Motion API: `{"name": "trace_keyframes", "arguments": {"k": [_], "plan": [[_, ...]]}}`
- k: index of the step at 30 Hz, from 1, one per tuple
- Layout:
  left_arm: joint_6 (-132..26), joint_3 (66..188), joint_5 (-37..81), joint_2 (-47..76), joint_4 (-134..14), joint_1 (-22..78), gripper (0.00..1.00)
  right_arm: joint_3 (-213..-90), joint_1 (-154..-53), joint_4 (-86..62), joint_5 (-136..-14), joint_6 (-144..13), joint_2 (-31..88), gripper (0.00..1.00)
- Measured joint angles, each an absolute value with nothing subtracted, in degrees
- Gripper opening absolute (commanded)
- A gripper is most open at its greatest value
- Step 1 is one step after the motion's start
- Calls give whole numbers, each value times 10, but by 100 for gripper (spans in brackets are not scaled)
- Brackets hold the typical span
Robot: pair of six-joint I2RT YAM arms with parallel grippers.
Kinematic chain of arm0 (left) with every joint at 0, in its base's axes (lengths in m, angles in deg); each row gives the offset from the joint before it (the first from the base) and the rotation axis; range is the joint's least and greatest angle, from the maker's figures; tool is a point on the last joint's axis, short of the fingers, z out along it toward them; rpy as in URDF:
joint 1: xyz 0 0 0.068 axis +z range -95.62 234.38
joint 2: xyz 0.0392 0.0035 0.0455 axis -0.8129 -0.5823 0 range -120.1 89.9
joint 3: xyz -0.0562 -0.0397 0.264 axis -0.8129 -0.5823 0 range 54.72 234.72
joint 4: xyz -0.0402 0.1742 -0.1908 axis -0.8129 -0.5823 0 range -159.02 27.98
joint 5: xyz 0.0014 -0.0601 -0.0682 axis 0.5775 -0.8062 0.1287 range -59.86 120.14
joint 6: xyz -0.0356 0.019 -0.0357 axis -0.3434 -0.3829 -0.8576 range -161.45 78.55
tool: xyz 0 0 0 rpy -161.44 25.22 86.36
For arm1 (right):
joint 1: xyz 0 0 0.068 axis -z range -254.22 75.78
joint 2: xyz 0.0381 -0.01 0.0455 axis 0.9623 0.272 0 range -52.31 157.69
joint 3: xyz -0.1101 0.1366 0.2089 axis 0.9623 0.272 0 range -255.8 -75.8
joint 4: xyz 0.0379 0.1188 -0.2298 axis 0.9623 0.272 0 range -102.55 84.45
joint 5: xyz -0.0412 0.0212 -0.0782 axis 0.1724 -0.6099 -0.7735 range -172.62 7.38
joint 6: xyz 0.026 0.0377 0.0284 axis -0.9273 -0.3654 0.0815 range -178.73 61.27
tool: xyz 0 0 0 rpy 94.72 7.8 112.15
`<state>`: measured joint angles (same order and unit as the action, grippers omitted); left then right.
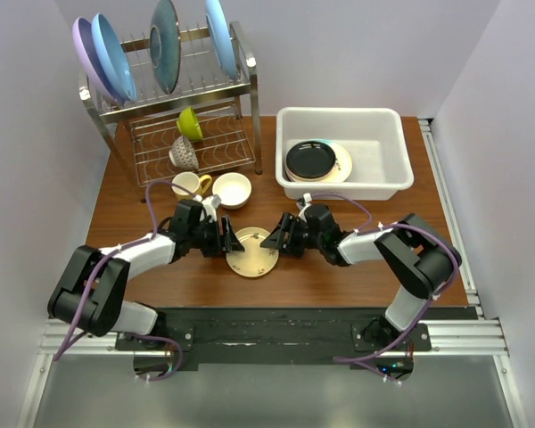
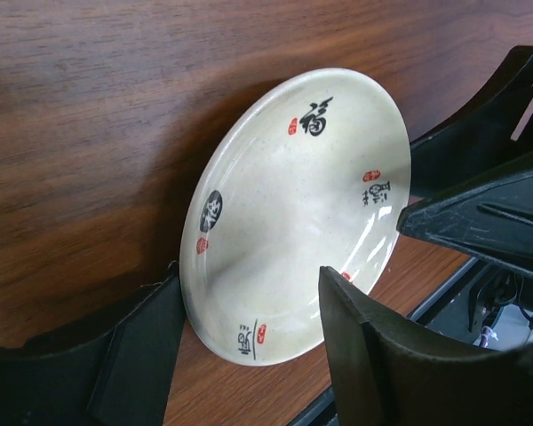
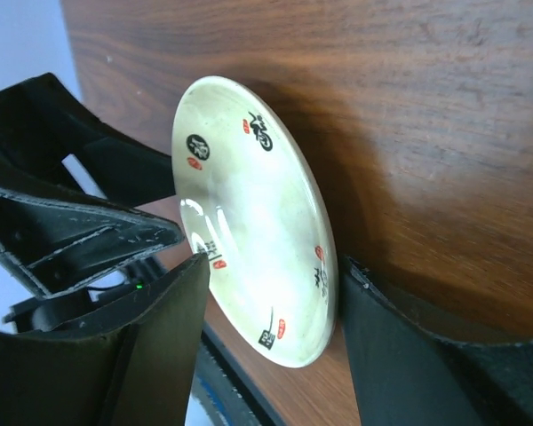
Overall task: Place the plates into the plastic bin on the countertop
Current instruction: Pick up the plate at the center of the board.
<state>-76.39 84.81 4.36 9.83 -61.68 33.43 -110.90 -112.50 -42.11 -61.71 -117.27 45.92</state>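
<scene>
Closest thing in the wrist views is the black fingers, so starting there. The left gripper [image 2: 249, 280] has its jaws open astride the rim of the small cream plate [image 2: 293, 204]. One finger [image 2: 142, 346] sits low against the wood under the edge and the other is over the inside of the dish. The right gripper [image 3: 274, 262] is likewise astride the opposite rim. One of its fingers [image 3: 409, 355] is tucked between plate and wood, the other rests on the glossy face, but it isn't pinched on yet. That makes both arms on one plate, facing each other.

The plate has black brush characters and little red stamps around its inside. From above it sits on the tabletop [image 1: 339, 259]; I can't tell whether its edge is raised at all.

Working out from the plate:
- A cream bowl [image 1: 232, 190] and a cream mug [image 1: 189, 185] stand just beyond it, to the left.
- The white bin [image 1: 339, 111] is beyond it to the right, with a black plate [image 1: 309, 160] lying on a pale one [image 1: 341, 160] inside.
- The wire rack [image 1: 214, 152] is farther back on the left. It holds a green cup [image 1: 190, 123] and a patterned cup [image 1: 183, 153] on the lower shelf.
- Big blue plates [image 1: 116, 58] stand upright on top of it.
</scene>
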Motion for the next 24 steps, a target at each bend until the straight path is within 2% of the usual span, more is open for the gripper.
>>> {"name": "trace_keyframes", "arguments": {"k": [11, 20, 24], "plan": [[-764, 844, 34, 90, -591, 336, 63, -1070, -1125, -544, -562, -1219, 495, 57], [-765, 841, 28, 89, -582, 336, 63, -1068, -1126, -556, -554, -1228, 510, 40], [-768, 839, 22, 89, -581, 336, 63, -1066, -1128, -556, -546, -1232, 516, 29]]}}
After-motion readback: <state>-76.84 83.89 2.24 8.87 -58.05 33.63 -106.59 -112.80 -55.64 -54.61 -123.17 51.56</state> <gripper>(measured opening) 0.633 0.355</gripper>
